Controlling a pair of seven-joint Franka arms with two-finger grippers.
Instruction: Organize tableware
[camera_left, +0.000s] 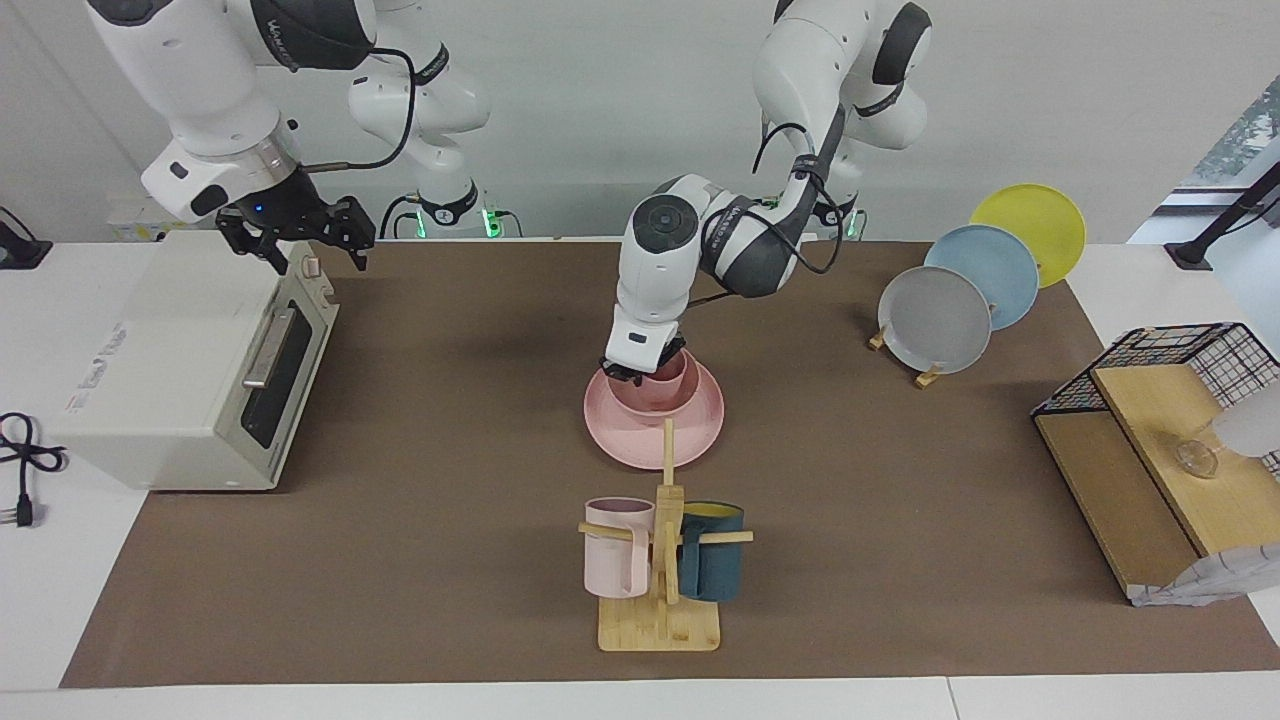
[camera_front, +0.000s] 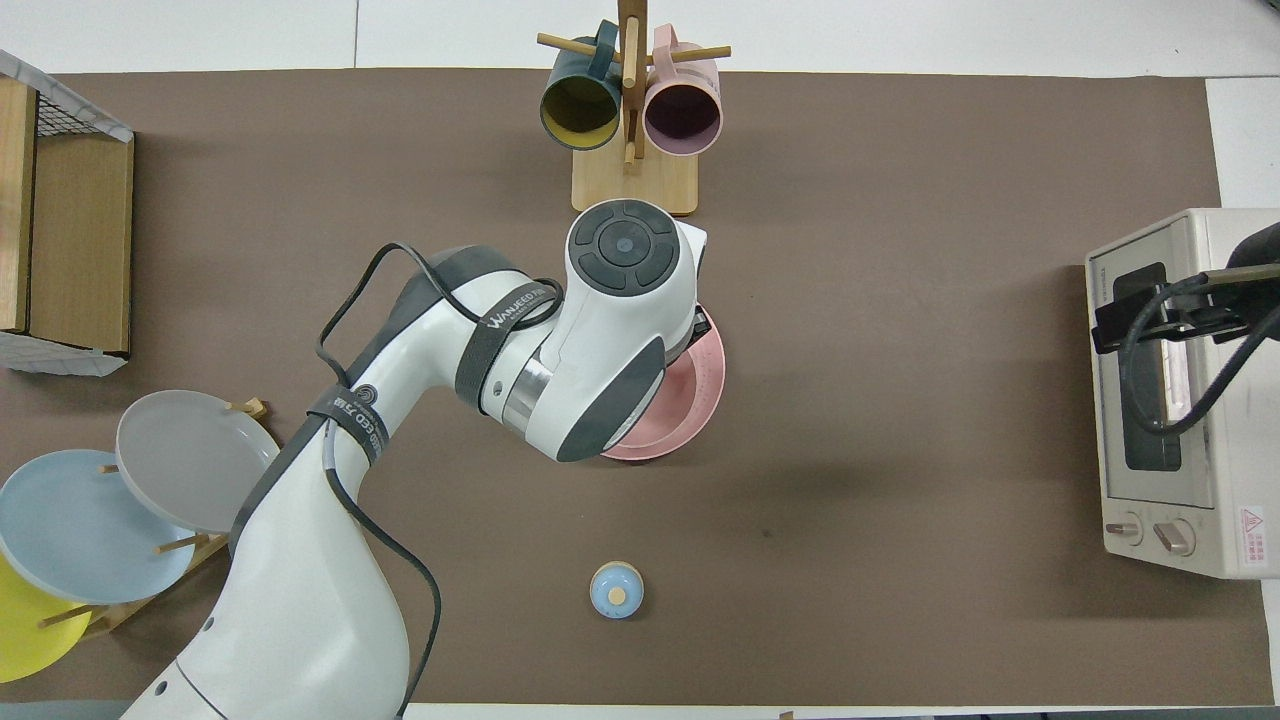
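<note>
The matte pink plate (camera_left: 650, 435) lies at the middle of the mat, and its rim shows in the overhead view (camera_front: 705, 395). The pink bowl (camera_left: 650, 397) sits on it. The small pink cup (camera_left: 670, 372) stands upright inside the bowl. My left gripper (camera_left: 637, 369) is down at the bowl, shut on the cup's rim. In the overhead view the left arm hides the bowl, the cup and the gripper. My right gripper (camera_left: 297, 243) is open and empty, and waits above the toaster oven (camera_left: 180, 360).
A wooden mug stand (camera_left: 660, 620) with a pale pink mug (camera_left: 615, 548) and a teal mug (camera_left: 712, 553) stands farther from the robots than the plate. A rack with grey (camera_left: 933, 318), blue and yellow plates and a wire shelf (camera_left: 1150, 440) are toward the left arm's end. A small blue knob (camera_front: 616, 589) lies nearer the robots.
</note>
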